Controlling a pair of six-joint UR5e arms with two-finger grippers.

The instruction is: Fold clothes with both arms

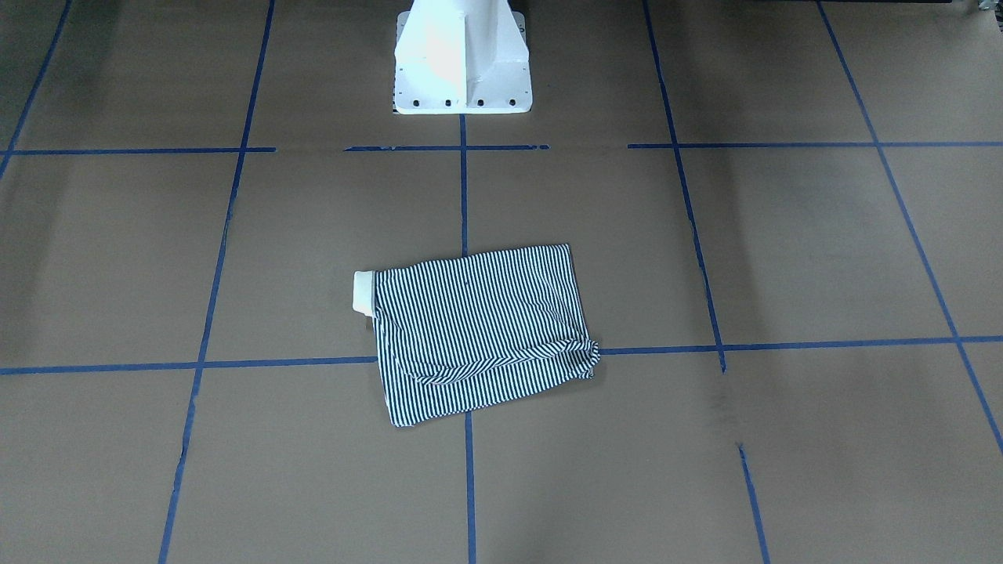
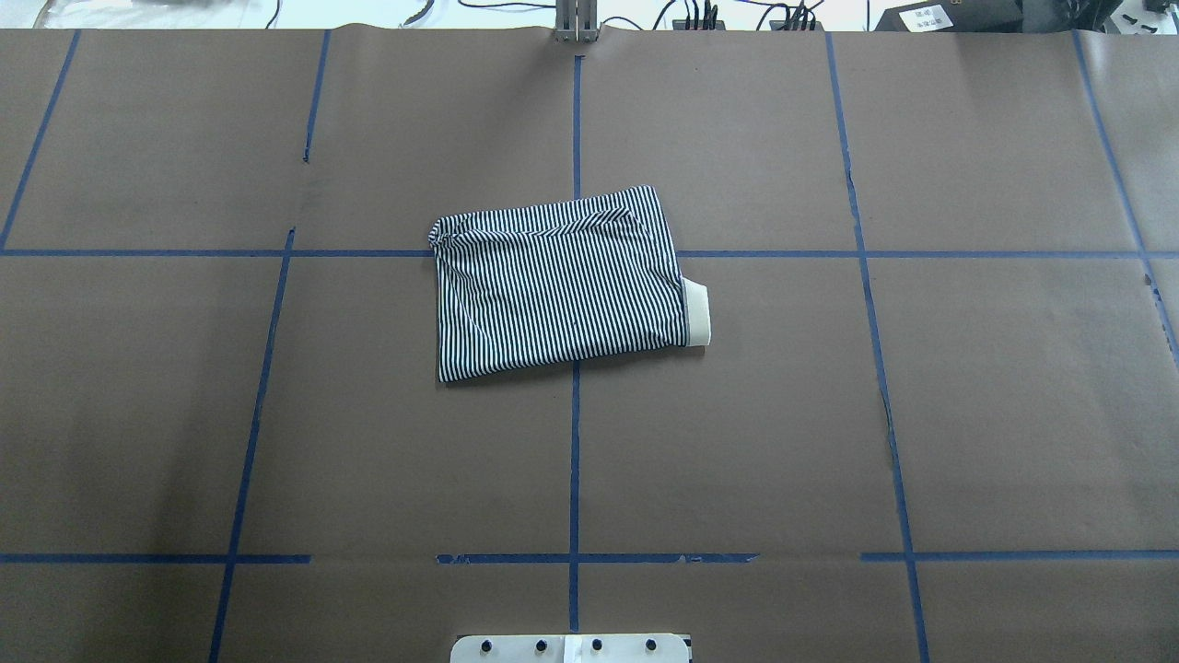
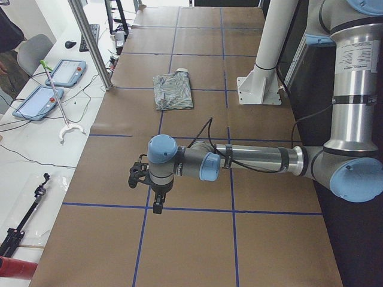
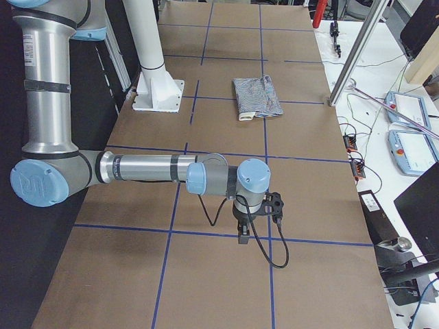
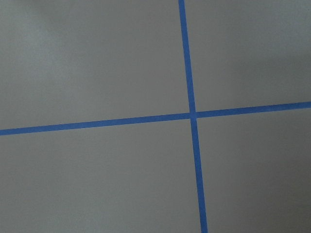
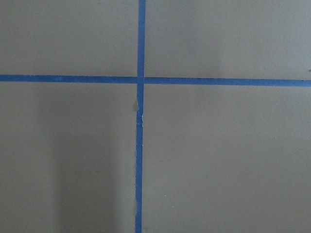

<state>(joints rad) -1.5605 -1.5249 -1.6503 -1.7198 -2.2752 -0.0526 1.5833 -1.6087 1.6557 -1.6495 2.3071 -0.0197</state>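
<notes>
The clothes, one navy-and-white striped polo shirt, lie folded into a compact rectangle at the table's middle. Its cream collar sticks out on the robot's right side. Both arms are far from it. In the exterior left view the left gripper hangs over bare brown paper near a tape crossing, well short of the shirt. In the exterior right view the right gripper hangs likewise, away from the shirt. Neither side view lets me tell open from shut. Both wrist views show only paper and blue tape.
The white base pedestal stands at the robot's edge of the table. Blue tape lines grid the brown paper. A side bench holds tablets, cables and a metal post. A person is at its far end.
</notes>
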